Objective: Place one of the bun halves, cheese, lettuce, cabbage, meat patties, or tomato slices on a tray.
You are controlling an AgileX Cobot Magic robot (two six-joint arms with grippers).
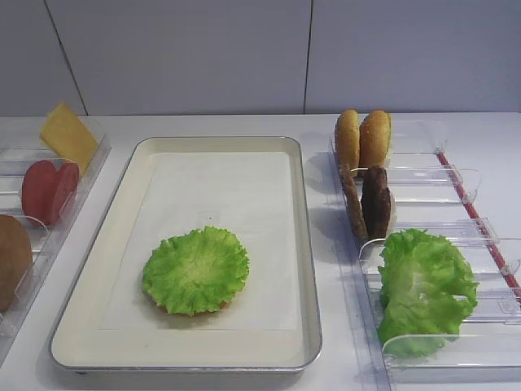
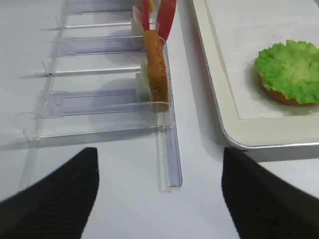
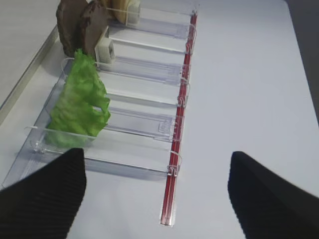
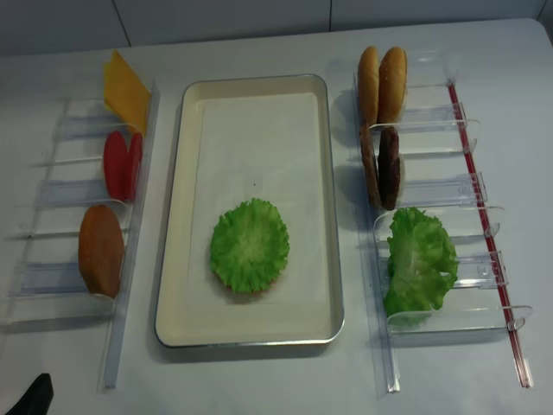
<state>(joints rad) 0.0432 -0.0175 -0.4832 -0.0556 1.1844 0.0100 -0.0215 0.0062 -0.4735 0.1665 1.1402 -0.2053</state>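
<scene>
While both arms sat pulled back at the near edge of the table, the tray (image 1: 297, 244) took up the middle, and it looked parked there so either arm could reach it from its own side. On its paper liner lay the lettuce (image 1: 196, 269), flat and spread out, with a brown rim of a bun half (image 2: 279, 95) peeking out under it, so I'd guess a burger stack was being built from the bottom up.

Ahead and to the left of the right gripper (image 3: 157, 191) stood the clear holder (image 3: 144, 129) with the big leaf clump (image 3: 78, 107) in its nearest slots, then the patties (image 3: 82, 27) farther out, propped on edge. Standing them up probably makes them easier to pinch from above. Its fingers (image 3: 47, 196) were spread wide, nothing between them, just bare table.

The left gripper (image 2: 159, 194) was the same story: fingers wide apart and empty. Ahead of it, slightly to the left, another holder (image 2: 167, 149) kept a bun (image 2: 155, 64) upright on edge, with tomato slices (image 2: 164, 17) beyond that. The tray's corner sat off to the right of those fingers.

Smallest bits: two more buns (image 1: 362, 140) on the far right, and the cheese (image 1: 69, 134) leaning up at the far left end, well away from either gripper.

My guess is a patty or cheese goes on next, but nothing was being reached for.
</scene>
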